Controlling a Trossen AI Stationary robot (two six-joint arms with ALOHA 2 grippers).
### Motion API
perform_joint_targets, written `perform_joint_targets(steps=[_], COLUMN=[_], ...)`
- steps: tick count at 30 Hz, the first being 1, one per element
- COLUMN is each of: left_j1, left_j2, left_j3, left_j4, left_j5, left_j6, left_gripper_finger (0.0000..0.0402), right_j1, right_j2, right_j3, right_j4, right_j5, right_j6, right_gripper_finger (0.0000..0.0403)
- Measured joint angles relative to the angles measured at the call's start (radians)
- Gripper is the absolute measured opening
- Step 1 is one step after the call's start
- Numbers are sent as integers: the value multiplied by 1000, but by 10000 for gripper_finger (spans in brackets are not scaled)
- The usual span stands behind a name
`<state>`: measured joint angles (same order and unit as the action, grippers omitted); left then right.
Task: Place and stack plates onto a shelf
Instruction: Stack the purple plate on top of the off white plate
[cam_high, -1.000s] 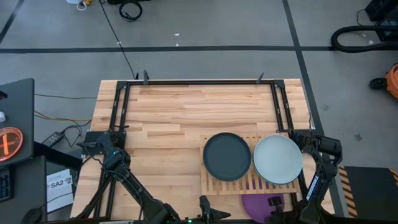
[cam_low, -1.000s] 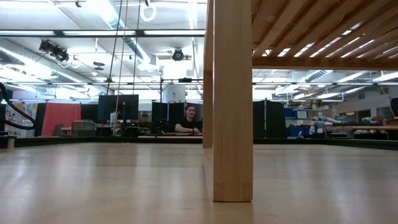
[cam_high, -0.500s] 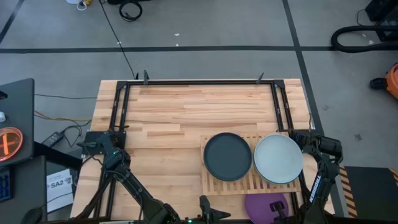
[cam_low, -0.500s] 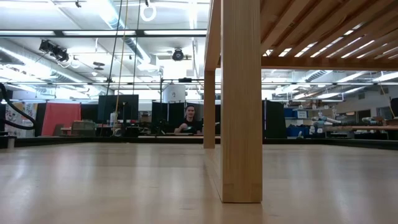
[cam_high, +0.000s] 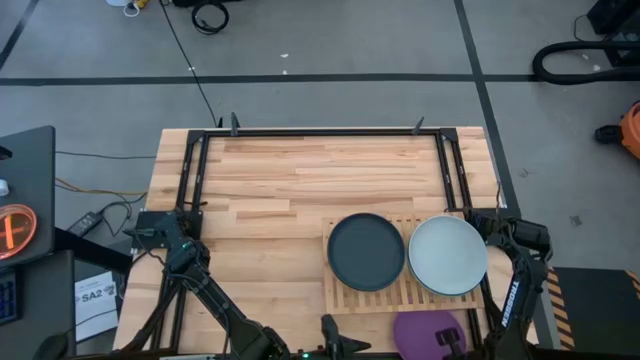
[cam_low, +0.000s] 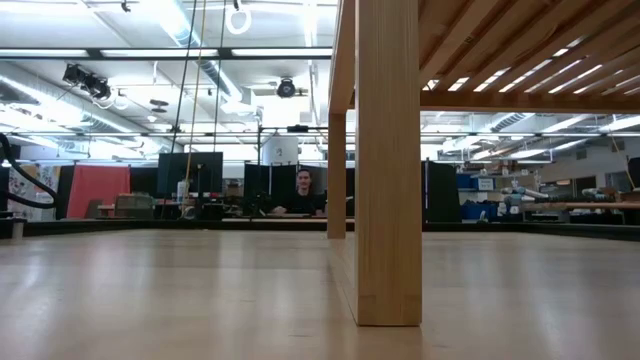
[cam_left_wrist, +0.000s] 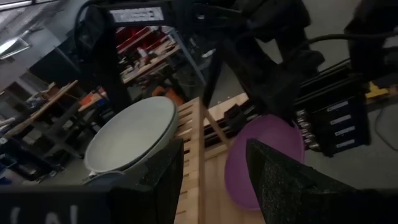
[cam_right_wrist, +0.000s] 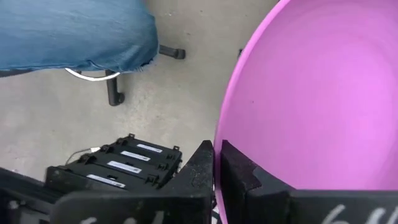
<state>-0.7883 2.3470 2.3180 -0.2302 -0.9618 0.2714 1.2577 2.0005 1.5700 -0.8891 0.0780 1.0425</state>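
Plates: two are sitting side by side on the shelf (cam_high: 400, 285), the dark plate (cam_high: 365, 251) toward the left arm and the pale plate (cam_high: 446, 255) toward the right, rims nearly touching. You are carrying the purple plate (cam_high: 425, 333) in the right claw (cam_right_wrist: 217, 165), fingers clamped together on its rim; it is hanging at the near edge of the surface (cam_high: 290, 180), just off the shelf's front.

Change noted: over the last second the purple plate is sliding clear of the shelf's front slats and rising, and in the low view the shelf's wooden leg (cam_low: 388, 160) is standing slightly shifted. Judgement: you are repositioning for the placement, not yet releasing.

Left claw (cam_left_wrist: 214, 168) is waiting high at the near edge, fingers apart, holding nothing, facing the shelf.
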Motion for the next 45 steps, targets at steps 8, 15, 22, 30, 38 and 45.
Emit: perform_joint_targets(steps=[8,15,22,30,38,45], left_j1=[2,2,2,15,45,59], left_j2=[0,0,0,0,0,0], left_j3=[0,0,0,0,0,0], left_j4=[0,0,0,0,0,0], left_j5=[95,176,310,468,622,743], left_j6=[0,-1,-106,-225,-340,-399], left_gripper_finger=[180,180,180,180,180,180], right_j1=[-2,-5,-23,-58,-105,-136], right_j2=[0,0,0,0,0,-1], right_j3=[74,143,218,296,355,362], right_j4=[-32,-33,-34,-31,-4,36], right_j5=[-7,-7,-5,3,16,34], right_j6=[-48,-102,-159,-288,-470,-601], right_gripper_finger=[16,16,16,16,16,16])
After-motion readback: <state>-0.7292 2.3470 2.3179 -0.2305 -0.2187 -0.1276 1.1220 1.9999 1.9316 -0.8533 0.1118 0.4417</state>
